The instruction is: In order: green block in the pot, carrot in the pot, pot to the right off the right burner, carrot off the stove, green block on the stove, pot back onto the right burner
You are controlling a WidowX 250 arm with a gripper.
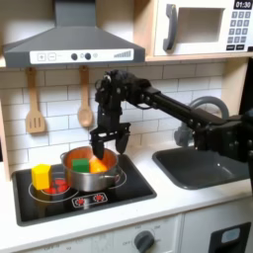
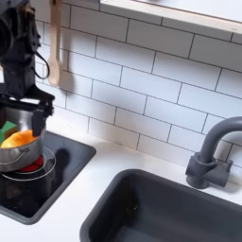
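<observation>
One stove (image 1: pixel 133 193) sits on the worktop (image 1: pixel 173 203), its two red-ringed burners side by side. On the burner at the first exterior view's left stands one yellow block (image 1: pixel 41 175). On the right burner (image 1: pixel 117 180) rests one pot (image 1: pixel 97 179). Inside it lie one green block (image 1: pixel 80 166) and one carrot (image 1: pixel 96 166), pressed together; in the second exterior view the carrot (image 2: pixel 19 139) shows above the pot's rim (image 2: pixel 21 154), with the green block (image 2: pixel 7 127) behind it.

One hand (image 1: pixel 109 146) hangs directly above the pot, fingers pointing down and spread fully apart, holding nothing that can be made out. In the second exterior view the hand (image 2: pixel 23 111) is just over the pot's contents.

On the wall behind hang two wooden utensils: one spatula (image 1: pixel 35 121) and one spoon (image 1: pixel 85 114).

At the first exterior view's right lies one sink (image 1: pixel 203 170) with one arched faucet (image 2: pixel 210 156).
</observation>
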